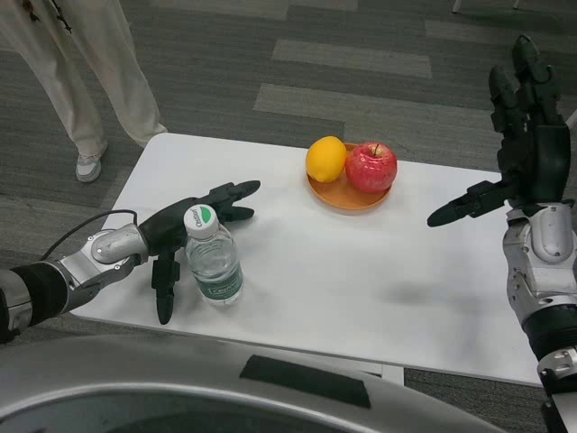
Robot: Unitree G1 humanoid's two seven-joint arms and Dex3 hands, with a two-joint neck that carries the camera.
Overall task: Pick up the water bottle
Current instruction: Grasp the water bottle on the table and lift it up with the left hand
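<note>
Now the left hand is spread wide around the small clear plastic water bottle with a green-and-white cap, which stands near the white table's front edge. Nothing is grasped yet. Next, I think, its fingers must squeeze, then lift. The right hand hangs released.

Left hand low, fingers spread; right hand raised, spread.

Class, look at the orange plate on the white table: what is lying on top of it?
On the orange plate sit a lemon and a red apple, side by side. They cover most of its surface.
</note>
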